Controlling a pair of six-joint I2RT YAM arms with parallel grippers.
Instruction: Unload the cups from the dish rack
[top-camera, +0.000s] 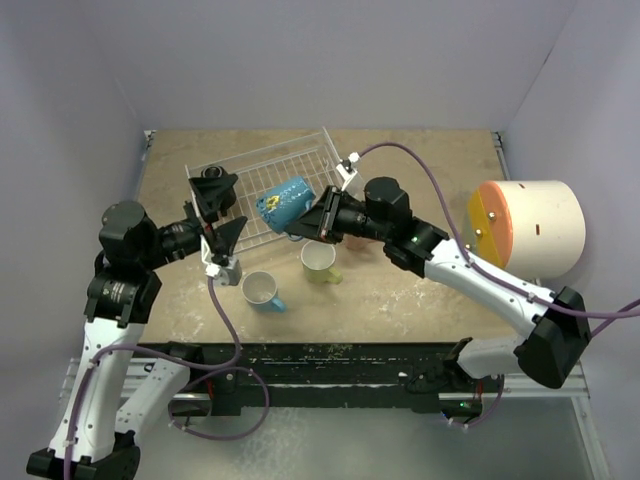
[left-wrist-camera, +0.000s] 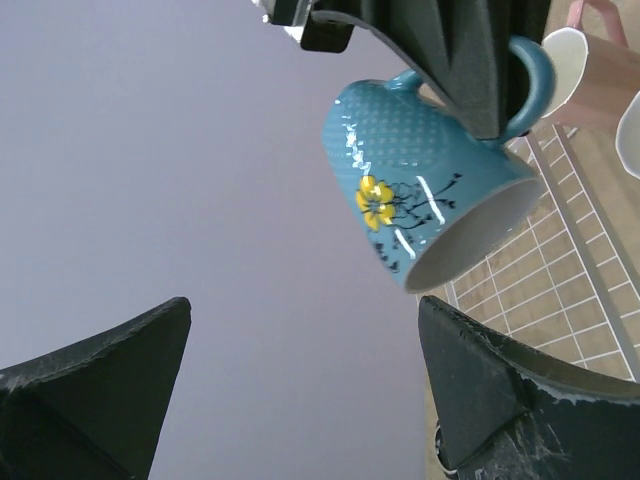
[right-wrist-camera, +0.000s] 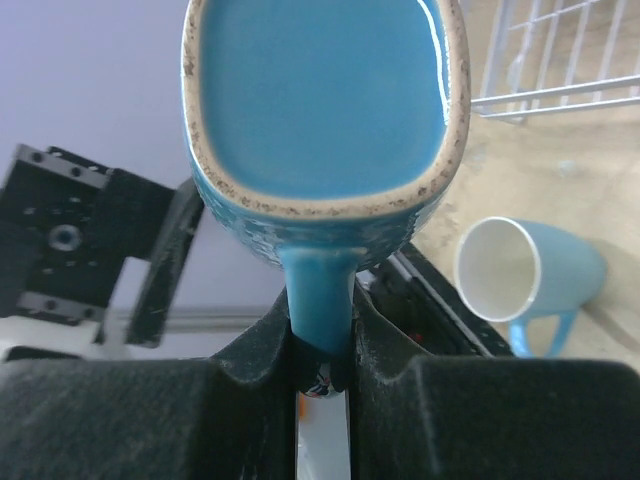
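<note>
Tan tabletop (top-camera: 420, 300): R gripper (top-camera: 314, 222) pinches handle (right-wrist-camera: 318, 290) of blue mug (top-camera: 282, 200), aloft over dish rack (top-camera: 250, 165) at 5 o'clock, L gripper (top-camera: 222, 212) wide apart, empty, at 9 o'clock; ceramic prob. rigid, slick, chippable, so handle grip apt.

The table (top-camera: 400, 300) is lit evenly from above by soft, diffuse light; only faint, soft-edged shadows are cast on it; the cream cylinder (top-camera: 540, 225) at the right is rendered brightest. In the left wrist view, thin white streaks of glare are seen on the glaze of the blue mug (left-wrist-camera: 400, 170), which is kept sharp; the fingers (left-wrist-camera: 95, 400) nearest the lens are dark and soft-edged. In the right wrist view a bright highlight is caught on that mug's glossy base; the light blue mug (right-wrist-camera: 560, 275) beyond is slightly out of focus.
</note>
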